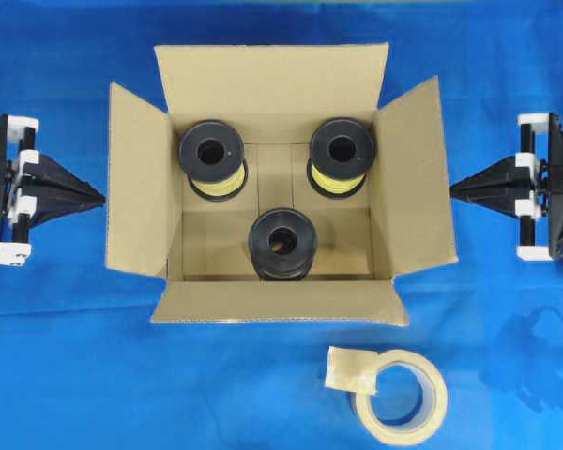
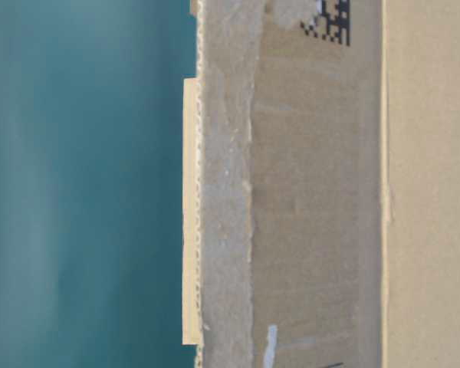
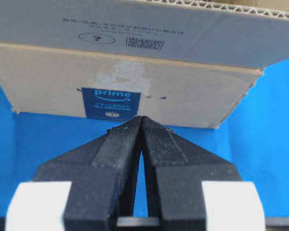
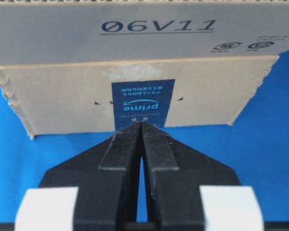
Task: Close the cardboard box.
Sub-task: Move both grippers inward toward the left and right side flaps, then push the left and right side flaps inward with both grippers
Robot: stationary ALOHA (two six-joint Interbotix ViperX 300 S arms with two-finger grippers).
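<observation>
On the blue surface (image 1: 56,375) we see the cardboard box (image 1: 279,292) at centre, all four flaps spread open, three black spools (image 1: 282,243) standing inside. A beige tape roll (image 1: 401,395) lies near its front flap. Our left claw (image 1: 99,196) and right claw (image 1: 454,192) sit closed, empty, just beside the side flaps.

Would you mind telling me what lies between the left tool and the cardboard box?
Only bare blue cloth: the overhead view shows a very narrow gap between the left tool and the cardboard box.
</observation>
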